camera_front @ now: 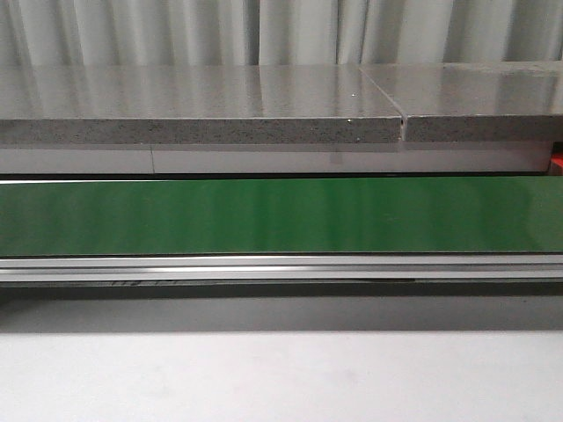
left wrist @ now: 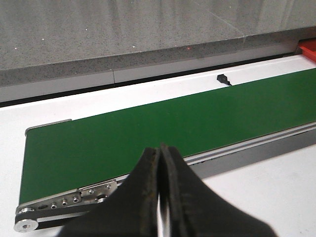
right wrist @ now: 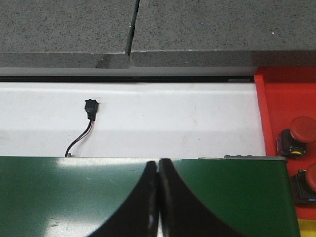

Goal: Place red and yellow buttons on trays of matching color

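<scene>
I read both units as idle: the left pincer [left wrist: 160, 197] and the right pincer [right wrist: 158, 197] were each closed on nothing, jaws pressed together above the green belt [camera_front: 281, 215]. No buttons lay on the belt. Two red buttons [right wrist: 302, 129] already sat in the red tray [right wrist: 284, 98] off the belt's right end; a yellow strip [right wrist: 307, 228] nearer than it was too cropped to identify. I judged the buttons light, rigid and smooth-capped, best gripped across the dark base. The belt's raised rail [camera_front: 281, 268] and the stone ledge [camera_front: 202, 130] bounded travel; the white counter [camera_front: 281, 378] offered open room.
</scene>
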Available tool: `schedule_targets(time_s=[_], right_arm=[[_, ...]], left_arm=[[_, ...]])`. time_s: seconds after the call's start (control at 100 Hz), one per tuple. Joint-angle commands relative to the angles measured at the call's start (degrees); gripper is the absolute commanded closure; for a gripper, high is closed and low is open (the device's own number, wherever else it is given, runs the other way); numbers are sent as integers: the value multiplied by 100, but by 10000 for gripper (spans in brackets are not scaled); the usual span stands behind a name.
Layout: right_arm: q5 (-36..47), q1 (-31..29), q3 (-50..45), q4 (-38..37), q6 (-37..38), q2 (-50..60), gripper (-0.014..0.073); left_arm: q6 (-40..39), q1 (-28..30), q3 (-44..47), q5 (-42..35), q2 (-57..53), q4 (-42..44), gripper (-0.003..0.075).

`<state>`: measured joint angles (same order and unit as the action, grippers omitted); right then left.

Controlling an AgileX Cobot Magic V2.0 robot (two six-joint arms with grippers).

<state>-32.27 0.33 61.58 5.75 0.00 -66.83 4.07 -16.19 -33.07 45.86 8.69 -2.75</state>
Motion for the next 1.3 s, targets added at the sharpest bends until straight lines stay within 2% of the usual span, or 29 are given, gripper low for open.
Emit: schedule_targets(time_s=[0.0,0.31,0.63,1.03,1.29], right_arm=[[535,5,-61,22,-42,327,659],[1349,5,-982,55,-42,1100,659],[2579,5,-2120,143,-42,1780,659],[3377,5,-3693,136,0,3161,659],[3941,5,-4574,-728,644,3984,659]], left_arm=[[-66,-40,-145,-464,71,-81,741],[-66,-40,-145,-464,71,-81,741],[-66,-40,-145,-464,71,-81,741],[-66,-40,-145,-464,71,-81,741],[-66,-40,-145,-464,71,-81,741]])
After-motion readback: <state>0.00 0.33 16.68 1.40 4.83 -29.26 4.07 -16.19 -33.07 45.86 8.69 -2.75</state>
